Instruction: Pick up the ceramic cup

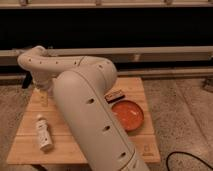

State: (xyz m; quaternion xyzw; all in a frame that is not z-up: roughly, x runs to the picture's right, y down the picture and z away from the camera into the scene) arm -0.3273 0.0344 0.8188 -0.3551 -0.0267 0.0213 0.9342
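- The arm (90, 105) bends back over the tabletop (75, 145); the pincer (44, 96) hangs at its far-left part, under the wrist.
- I cannot tell how the pincer stands, nor whether it holds anything.
- The cup is not in sight; probably it is hidden by the arm near the pincer, so its direction is uncertain.
- The bottle (43, 133) lies nearer the front; the bowl (128, 114) sits well right.

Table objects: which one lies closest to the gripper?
Probably the cup, though I cannot make it out on the wooden table; it is likely hidden by the arm near the gripper, so its direction is uncertain. The orange bowl and the small dark object sit on the far side of the arm.
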